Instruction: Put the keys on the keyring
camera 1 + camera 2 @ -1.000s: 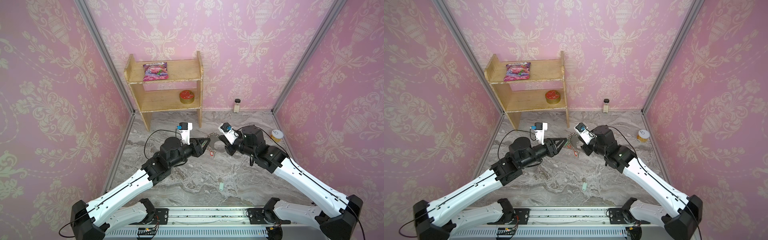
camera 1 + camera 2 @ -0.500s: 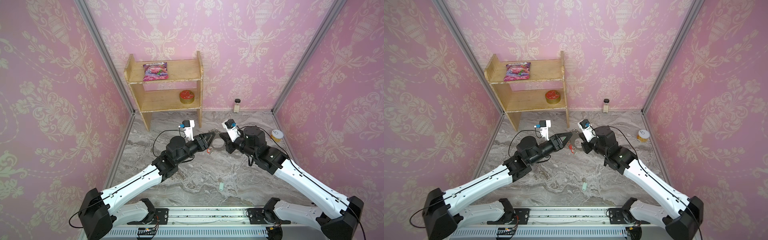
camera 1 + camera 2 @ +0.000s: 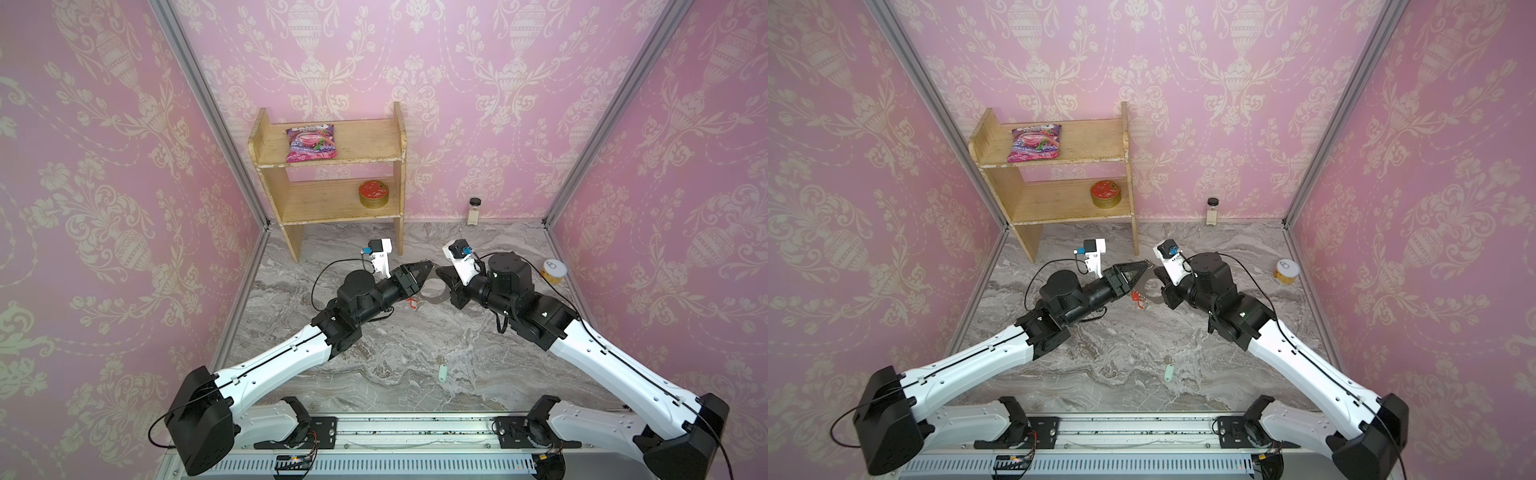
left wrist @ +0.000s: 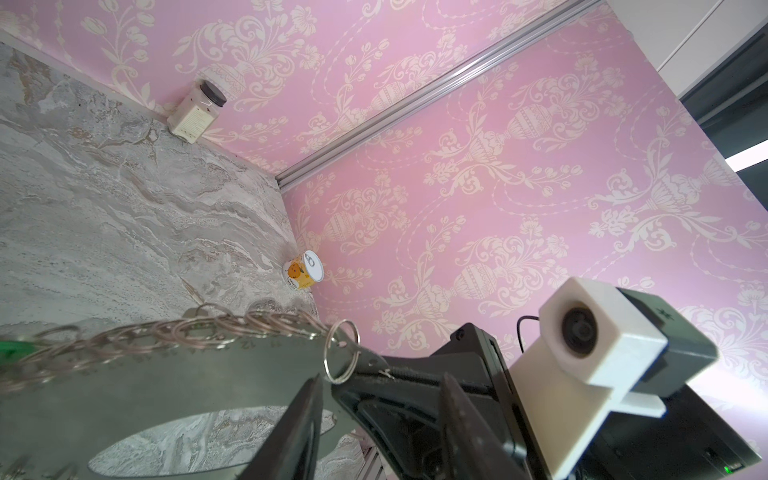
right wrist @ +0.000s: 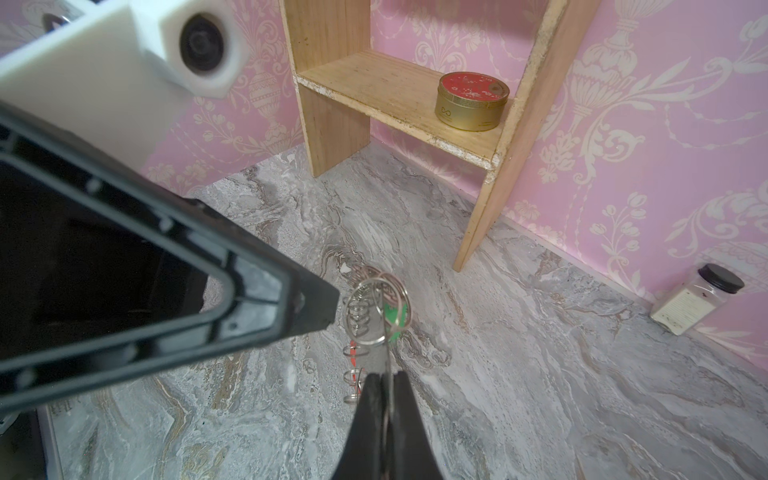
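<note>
The keyring (image 3: 432, 297) (image 3: 1154, 300), a flat grey hoop rimmed with small silver loops, hangs above the table between both arms. My right gripper (image 3: 444, 276) (image 5: 384, 376) is shut on its rim, seen edge-on in the right wrist view with a green tag (image 5: 392, 316). My left gripper (image 3: 428, 266) (image 4: 382, 399) is open, its tips at the hoop's far rim beside one small loop (image 4: 340, 353). One finger (image 4: 303, 415) overlaps the hoop plate (image 4: 166, 374). The keys (image 3: 441, 372) (image 3: 1168, 371), with a mint-green tag, lie alone on the table nearer the front.
A wooden shelf (image 3: 332, 183) stands at the back left with a snack bag (image 3: 311, 144) and a red-lidded tin (image 3: 374, 194). A spice jar (image 3: 473, 210) stands by the back wall. A small can (image 3: 553, 270) sits at the right wall.
My left gripper has turned and reached forward to the hoop's far rim. The right gripper has kept its hold and lifted the hoop slightly.
</note>
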`<state>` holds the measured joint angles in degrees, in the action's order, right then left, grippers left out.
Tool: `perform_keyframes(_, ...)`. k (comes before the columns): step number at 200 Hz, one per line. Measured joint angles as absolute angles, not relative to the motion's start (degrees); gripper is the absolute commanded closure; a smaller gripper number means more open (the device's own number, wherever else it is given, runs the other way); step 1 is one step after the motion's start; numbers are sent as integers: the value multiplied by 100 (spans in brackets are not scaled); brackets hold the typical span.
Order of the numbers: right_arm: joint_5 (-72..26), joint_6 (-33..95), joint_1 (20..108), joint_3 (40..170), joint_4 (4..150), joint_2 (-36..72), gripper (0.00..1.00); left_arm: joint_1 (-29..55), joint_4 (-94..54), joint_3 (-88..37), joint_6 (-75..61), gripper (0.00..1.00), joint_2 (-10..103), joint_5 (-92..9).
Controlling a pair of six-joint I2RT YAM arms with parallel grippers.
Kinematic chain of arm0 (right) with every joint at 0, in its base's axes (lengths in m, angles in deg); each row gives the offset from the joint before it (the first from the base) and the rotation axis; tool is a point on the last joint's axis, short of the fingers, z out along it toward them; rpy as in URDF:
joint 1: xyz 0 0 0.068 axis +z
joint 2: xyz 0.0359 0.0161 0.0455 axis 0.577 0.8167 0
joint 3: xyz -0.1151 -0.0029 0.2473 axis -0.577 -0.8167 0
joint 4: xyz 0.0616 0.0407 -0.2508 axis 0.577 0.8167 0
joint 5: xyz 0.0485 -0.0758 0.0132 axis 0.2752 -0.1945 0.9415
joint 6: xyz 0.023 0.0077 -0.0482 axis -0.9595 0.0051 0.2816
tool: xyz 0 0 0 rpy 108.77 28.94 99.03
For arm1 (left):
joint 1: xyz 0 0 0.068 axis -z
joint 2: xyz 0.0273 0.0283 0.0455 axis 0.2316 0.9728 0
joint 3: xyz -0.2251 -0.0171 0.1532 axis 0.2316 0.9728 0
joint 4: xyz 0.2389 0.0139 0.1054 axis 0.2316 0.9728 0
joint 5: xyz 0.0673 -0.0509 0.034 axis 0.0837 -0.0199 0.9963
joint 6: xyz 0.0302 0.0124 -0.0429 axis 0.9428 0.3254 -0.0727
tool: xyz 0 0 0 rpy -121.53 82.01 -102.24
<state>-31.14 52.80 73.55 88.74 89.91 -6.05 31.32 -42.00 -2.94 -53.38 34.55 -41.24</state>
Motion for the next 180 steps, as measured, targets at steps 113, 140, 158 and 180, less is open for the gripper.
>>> perform_keyframes(113, -2963, 5282, 7442, 8837, 8888, -717, 100, 3086, -4204, -294, -5369, 58, 3455, -4166)
perform_keyframes(140, -2945, 5282, 7466, 8837, 8888, -717, 100, 3086, -4239, -294, -5362, 67, 3455, -4168)
perform_keyframes(158, -2923, 5282, 7466, 8837, 8888, -717, 100, 3086, -4241, -294, -5347, 70, 3455, -4194)
perform_keyframes(180, -2923, 5282, 7477, 8837, 8888, -717, 100, 3066, -4239, -294, -5342, 73, 3455, -4227)
